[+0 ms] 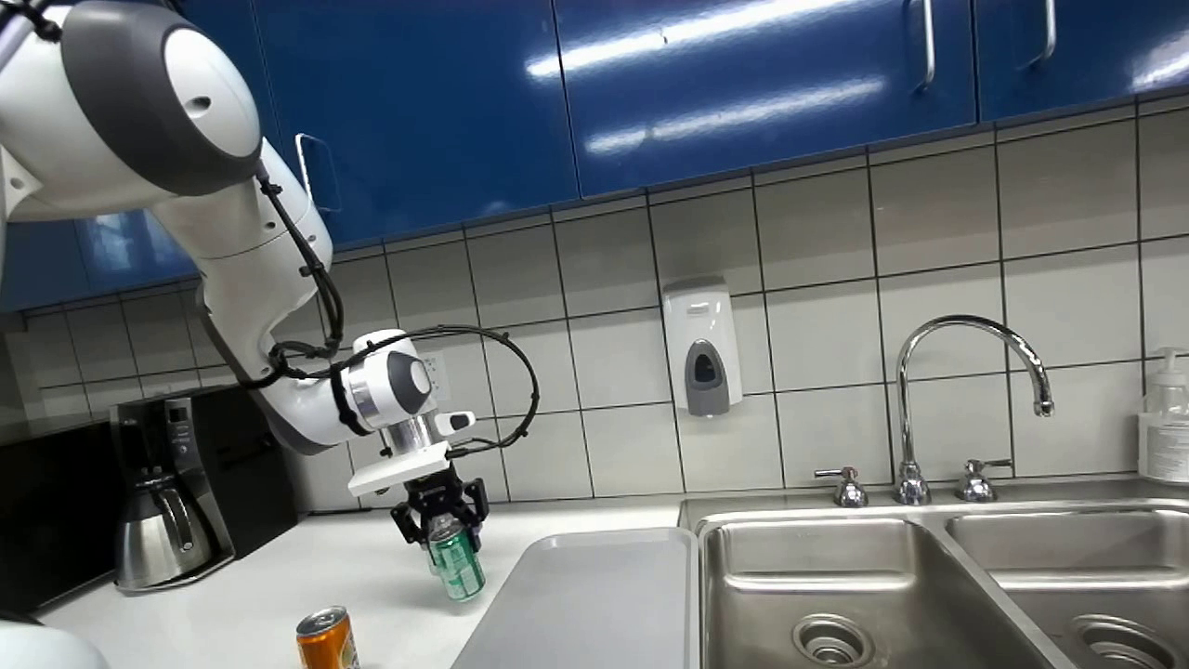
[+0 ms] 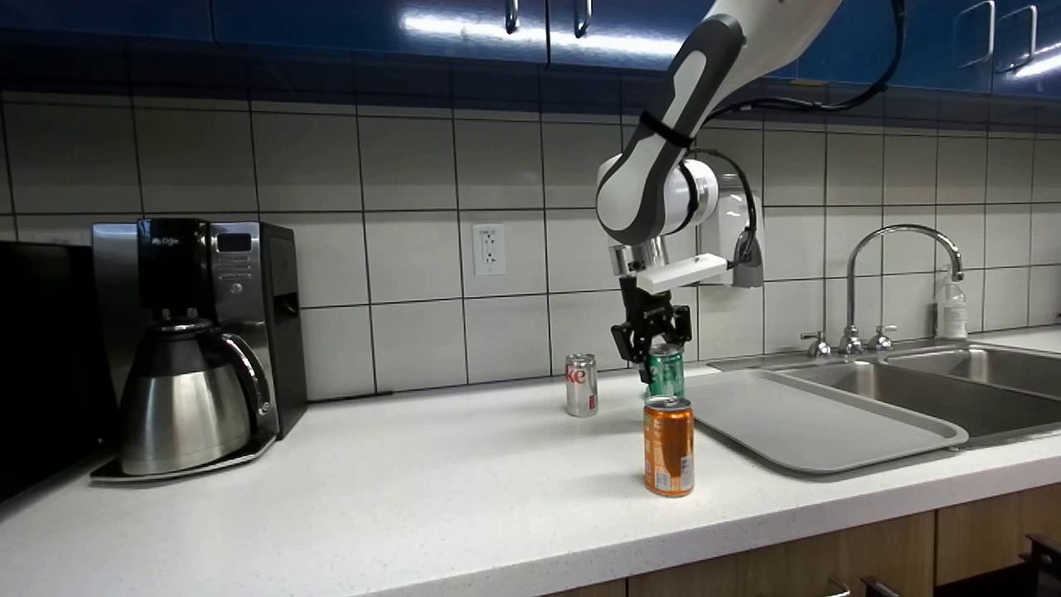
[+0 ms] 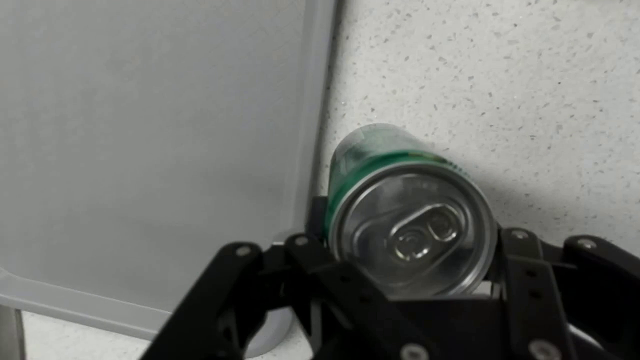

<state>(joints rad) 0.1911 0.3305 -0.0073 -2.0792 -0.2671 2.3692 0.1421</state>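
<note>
The black jointed fingers (image 3: 530, 285) are grasping the green-and-silver metal drinks can (image 1: 458, 564), squeezing it from two sides near its silver lid (image 3: 412, 232), which is facing us in the wrist view. That can is being held just beside the long rim of the flat grey rectangular tray (image 2: 816, 419), over the speckled white counter (image 2: 414, 497); whether its base is touching down, we are not able to tell. Closer to the front edge, an orange metal drinks can (image 2: 669, 452) is standing upright, partly blocking the green one in an exterior view, while a silver drinks can with red lettering (image 2: 581, 394) is standing near them. Beside the tray, a double-bowl stainless steel sink (image 1: 808, 571) is gleaming beneath a curved chrome faucet (image 1: 906, 409), and well apart, a black-and-silver coffee maker (image 2: 236, 303) is holding its steel carafe (image 2: 191, 414).
</note>
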